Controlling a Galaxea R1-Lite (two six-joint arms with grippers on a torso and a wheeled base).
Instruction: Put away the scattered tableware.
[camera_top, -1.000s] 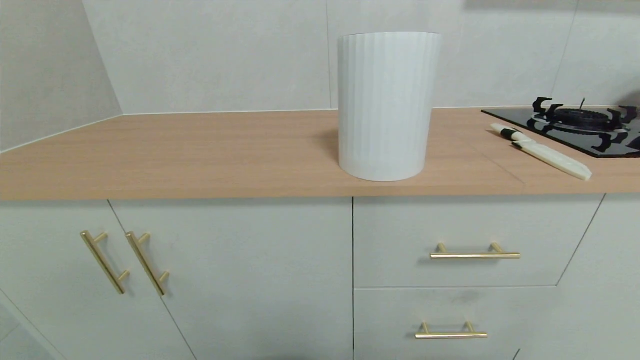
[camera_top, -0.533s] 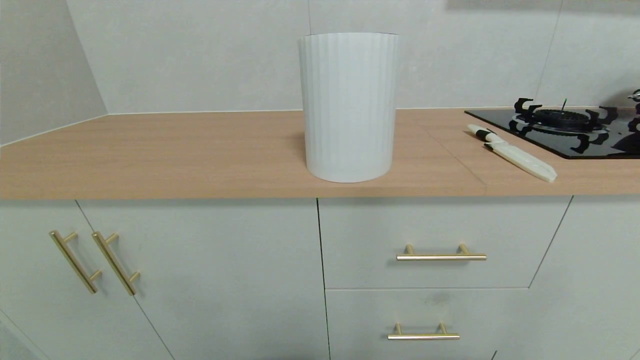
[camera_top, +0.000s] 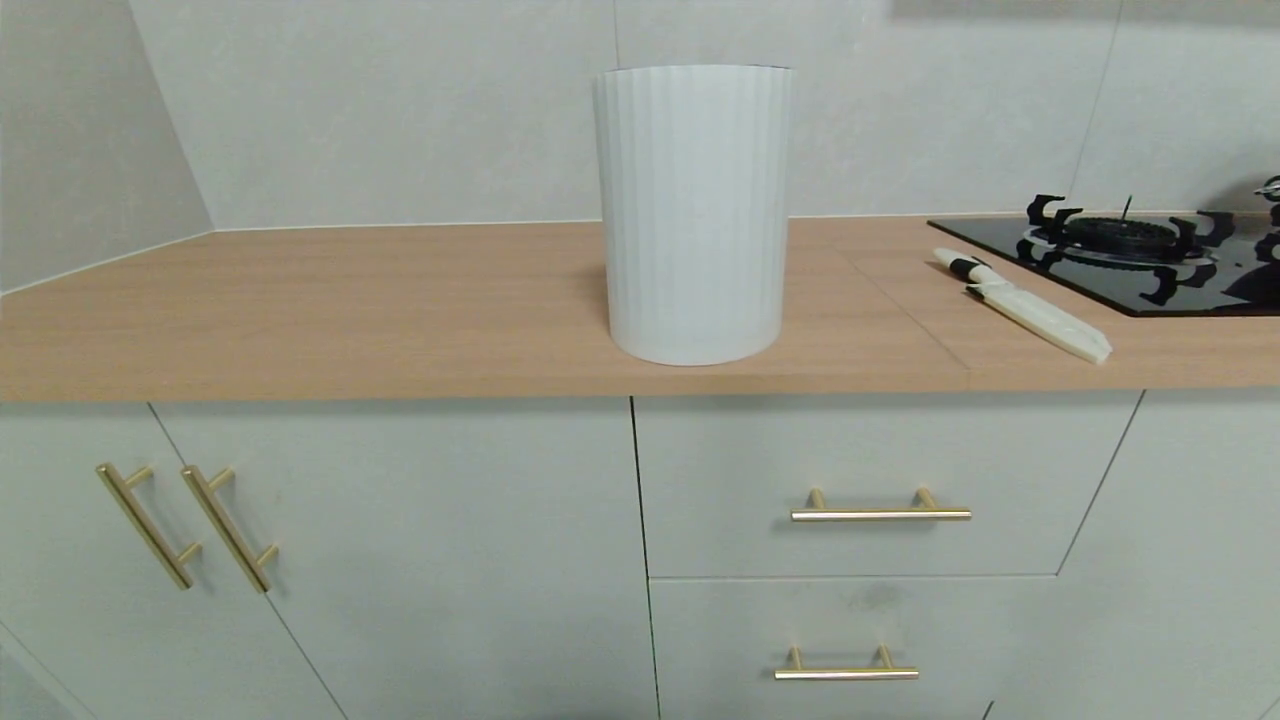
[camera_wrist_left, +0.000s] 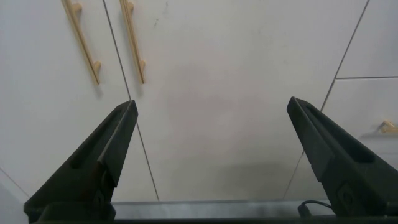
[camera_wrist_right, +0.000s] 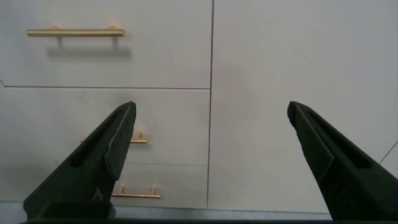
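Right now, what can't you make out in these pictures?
Inside of the white ribbed container, head view: its own tall wall hides it.
Hob, head view: cut off by the right edge.
Contents of the drawers and cupboards, every view: shut fronts hide them.

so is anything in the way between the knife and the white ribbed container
Nothing visible: only bare countertop lies between the knife and the white ribbed container. The left gripper and right gripper, both open, face cabinet fronts.

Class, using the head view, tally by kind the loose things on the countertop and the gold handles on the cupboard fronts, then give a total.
White ribbed container: 1
Knife: 1
Gold handles: 4
Total: 6
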